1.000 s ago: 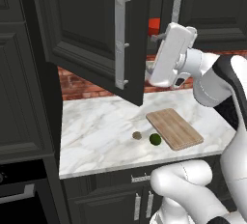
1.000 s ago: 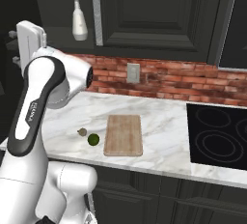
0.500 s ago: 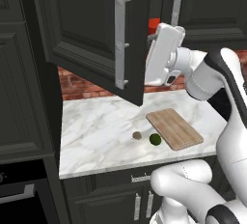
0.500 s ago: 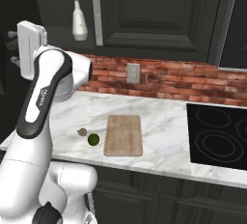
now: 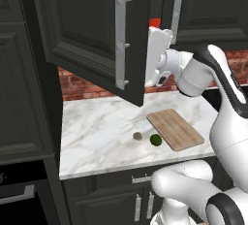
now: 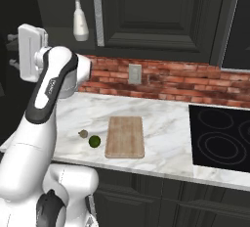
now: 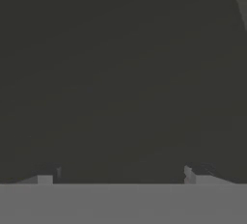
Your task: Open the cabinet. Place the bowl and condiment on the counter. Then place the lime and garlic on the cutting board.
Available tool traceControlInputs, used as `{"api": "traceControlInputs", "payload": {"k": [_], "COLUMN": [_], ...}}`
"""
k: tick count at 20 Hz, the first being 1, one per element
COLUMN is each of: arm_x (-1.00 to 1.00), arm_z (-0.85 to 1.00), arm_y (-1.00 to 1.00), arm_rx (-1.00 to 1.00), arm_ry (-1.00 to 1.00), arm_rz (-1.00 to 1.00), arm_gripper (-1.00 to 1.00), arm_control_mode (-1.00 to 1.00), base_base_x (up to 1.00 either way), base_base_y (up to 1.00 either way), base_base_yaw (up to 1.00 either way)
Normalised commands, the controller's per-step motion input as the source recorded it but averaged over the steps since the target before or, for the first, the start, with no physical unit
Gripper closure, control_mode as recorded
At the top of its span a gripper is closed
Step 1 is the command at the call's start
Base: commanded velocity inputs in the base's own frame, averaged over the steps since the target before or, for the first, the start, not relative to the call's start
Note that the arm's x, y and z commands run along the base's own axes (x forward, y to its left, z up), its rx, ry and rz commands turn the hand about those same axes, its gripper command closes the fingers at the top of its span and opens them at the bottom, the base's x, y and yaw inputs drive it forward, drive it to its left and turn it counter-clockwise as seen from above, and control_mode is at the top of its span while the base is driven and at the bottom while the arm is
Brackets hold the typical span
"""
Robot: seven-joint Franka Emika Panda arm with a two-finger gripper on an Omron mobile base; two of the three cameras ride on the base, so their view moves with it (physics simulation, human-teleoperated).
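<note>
- The wide dark charcoal upper wall cabinet with raised-panel doors stood with its left door swung out over the bench; the door's long silver bar handle faced the camera in the left base view.
- The white arm's gripper was raised to cabinet height, just beside the open door's edge. Its two light grey fingertips stood spread wide apart with nothing between them, facing a plain dark surface close ahead.
- A small patch of glossy red, the round bowl, showed inside the cabinet just above the robot's hand.
- The small white pear-shaped squeeze bottle of condiment stood upright inside the cabinet, just left of the right door's silver handle in the right base view.
- The white-grey veined marble bench carried the rectangular light-brown wooden cutting board, which lay flat and bare.
- The small dark green lime sat on the marble just left of the board's near corner.
- The tiny brownish-grey garlic bulb lay just left of the lime, apart from it.
- A red brick wall ran behind the bench, and a black stovetop lay to the right.
</note>
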Motion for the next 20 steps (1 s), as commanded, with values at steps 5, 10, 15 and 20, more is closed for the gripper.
{"api": "traceControlInputs", "payload": {"k": [5,10,15,20], "arm_x": [0.0,0.0,0.0,0.0], "arm_z": [-0.06,0.0,-0.01,0.0], "arm_y": [0.24,0.31,0.39,0.43], "arm_rx": [0.0,0.0,0.0,0.0], "arm_ry": [0.0,0.0,0.0,0.0], "arm_rz": [0.13,0.13,0.13,0.11], "arm_gripper": [-1.0,-1.0,-1.0,-1.0], "arm_control_mode": [-1.0,-1.0,-1.0,-1.0], "base_base_x": [0.0,0.0,0.0,0.0], "base_base_y": [0.0,0.0,0.0,0.0], "base_base_yaw": [0.0,0.0,0.0,0.0]}}
